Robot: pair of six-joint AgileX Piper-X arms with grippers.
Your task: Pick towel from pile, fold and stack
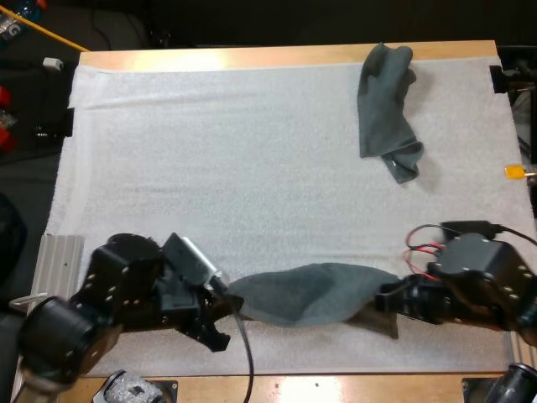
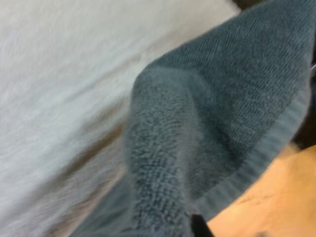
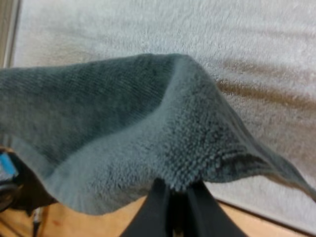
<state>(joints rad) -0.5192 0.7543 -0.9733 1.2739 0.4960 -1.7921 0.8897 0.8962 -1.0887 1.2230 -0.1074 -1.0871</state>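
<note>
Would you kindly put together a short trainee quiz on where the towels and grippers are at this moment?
1. True or false: the held towel hangs between the left gripper and the right gripper.
2. Where does the crumpled towel lie? A: under the left arm. B: at the far right of the white mat. C: on the floor.
3. Fill in: the high view shows ___ towels.
Key: 1 true; 2 B; 3 two.

Near side: stretched towel (image 1: pixel 310 294), seemingly lifted; far right: crumpled towel (image 1: pixel 386 105).
</note>
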